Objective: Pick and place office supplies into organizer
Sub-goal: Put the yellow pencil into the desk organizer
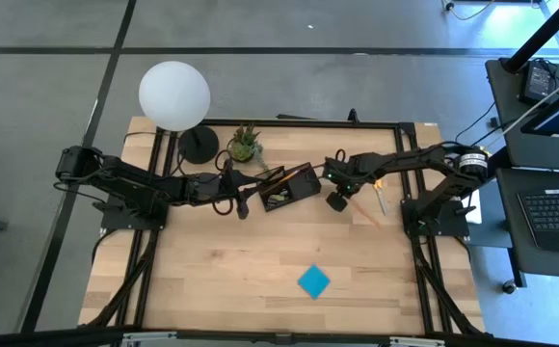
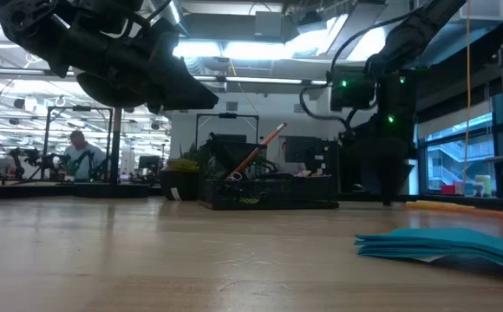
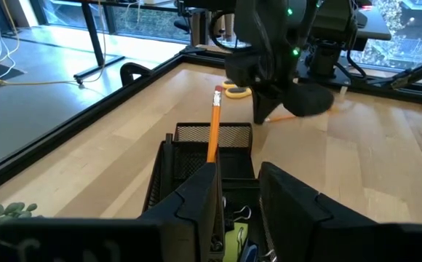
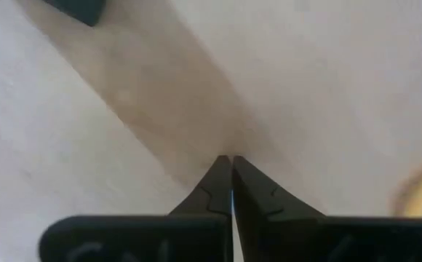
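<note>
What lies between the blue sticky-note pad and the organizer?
Nothing visible. In the high view only bare table separates the blue sticky-note pad from the organizer; both grippers hang up by the organizer, off that path.

Pale striped wooden table (image 1: 222, 280) carries a black wire-mesh organizer (image 1: 292, 187), an orange pencil (image 3: 214, 129), a bright blue square sticky-note pad (image 1: 313, 280), yellow-handled scissors (image 3: 235, 91) and a green potted plant (image 1: 244, 144) beside a white globe lamp (image 1: 174, 93).
</note>
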Action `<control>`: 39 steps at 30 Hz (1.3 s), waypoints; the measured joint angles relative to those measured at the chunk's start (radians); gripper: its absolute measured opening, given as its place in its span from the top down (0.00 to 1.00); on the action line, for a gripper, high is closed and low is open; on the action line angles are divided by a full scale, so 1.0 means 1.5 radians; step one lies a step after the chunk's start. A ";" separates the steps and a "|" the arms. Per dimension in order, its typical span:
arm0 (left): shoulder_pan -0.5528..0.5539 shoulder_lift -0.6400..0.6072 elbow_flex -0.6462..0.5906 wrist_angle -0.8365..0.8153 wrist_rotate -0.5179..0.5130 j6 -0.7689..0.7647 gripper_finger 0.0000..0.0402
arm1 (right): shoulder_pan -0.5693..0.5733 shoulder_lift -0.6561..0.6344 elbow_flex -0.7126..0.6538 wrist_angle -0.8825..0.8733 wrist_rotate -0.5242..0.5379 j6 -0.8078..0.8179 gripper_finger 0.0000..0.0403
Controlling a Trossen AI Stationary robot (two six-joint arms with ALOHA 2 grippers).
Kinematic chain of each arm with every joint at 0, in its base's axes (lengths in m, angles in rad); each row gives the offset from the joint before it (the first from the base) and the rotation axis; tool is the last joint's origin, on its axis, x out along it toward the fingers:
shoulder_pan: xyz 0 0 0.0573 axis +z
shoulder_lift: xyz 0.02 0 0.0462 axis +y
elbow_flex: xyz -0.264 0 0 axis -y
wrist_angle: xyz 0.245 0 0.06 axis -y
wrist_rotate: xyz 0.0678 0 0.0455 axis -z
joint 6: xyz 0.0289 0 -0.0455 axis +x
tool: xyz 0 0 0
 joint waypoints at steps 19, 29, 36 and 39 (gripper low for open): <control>-0.001 0.000 0.000 0.000 0.000 0.016 0.76 | 0.014 -0.190 0.175 -0.037 -0.006 -0.087 1.00; -0.001 0.000 0.000 -0.018 0.000 0.014 0.76 | 0.055 -0.209 0.306 0.088 -0.007 -0.172 1.00; -0.002 0.000 0.000 -0.061 0.076 -0.004 0.76 | 0.080 -0.182 0.306 0.271 -0.009 -0.249 1.00; -0.003 0.000 0.000 -0.096 0.103 -0.022 0.76 | 0.084 -0.150 0.306 0.314 -0.009 -0.275 1.00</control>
